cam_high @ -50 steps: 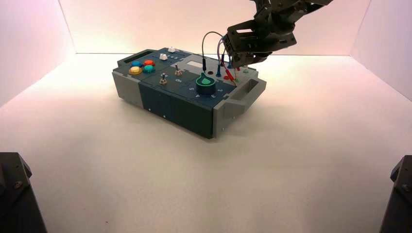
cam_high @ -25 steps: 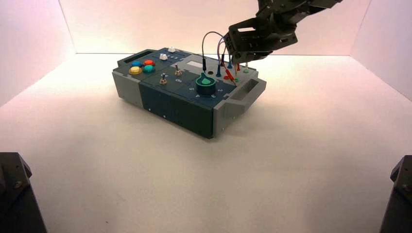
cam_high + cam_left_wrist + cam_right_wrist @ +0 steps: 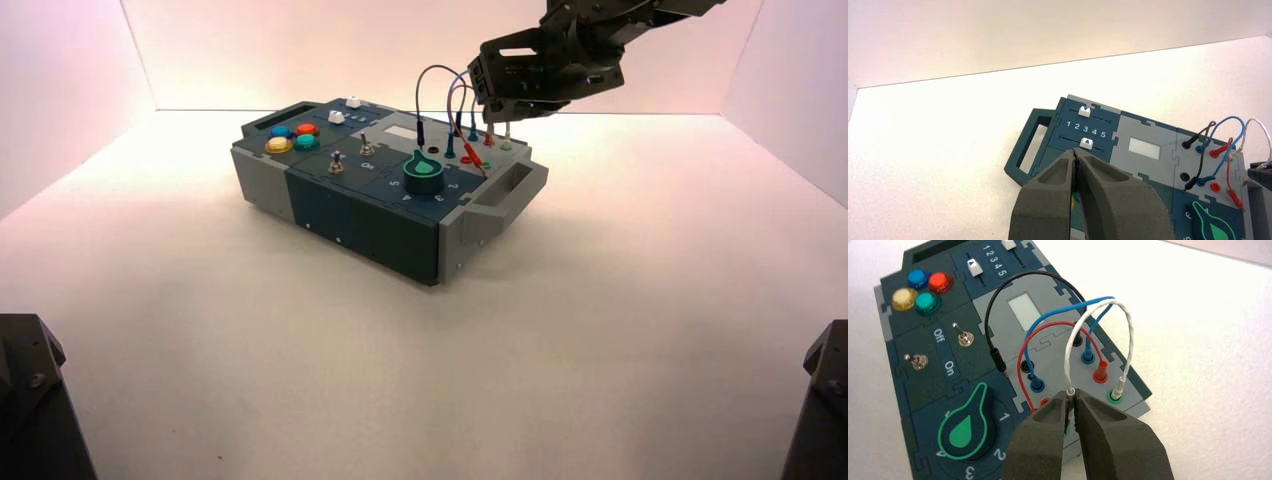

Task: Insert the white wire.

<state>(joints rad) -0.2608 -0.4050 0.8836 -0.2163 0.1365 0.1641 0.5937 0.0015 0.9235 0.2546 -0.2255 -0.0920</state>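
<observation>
Pale worktop (image 3: 300, 380) spans the area below a whitish back wall (image 3: 330, 50); the box of dark blue and grey panels stands on it at an angle. White wire (image 3: 1129, 327), a thin cable bent into an arch, is located above the socket panel at the box's right end. Its far plug (image 3: 1118, 389) stands at the rear green-ringed socket. Its other, slim pale plug is clamped between the jaws of the right gripper (image 3: 1071, 399), above that same end.

Governing alignment: in the right wrist view, the held plug runs roughly in line with the jaws. From the overhead side, the front green socket (image 3: 486, 165) lies below the jaws, toward the robot and slightly left. The coming move should bring the plug's long axis upright over that socket, then lower it. A loose red plug (image 3: 473, 155) beside the socket could obstruct entry. Right arm is nearer; left gripper (image 3: 1075, 151) is parked away from the panel, jaws together.
</observation>
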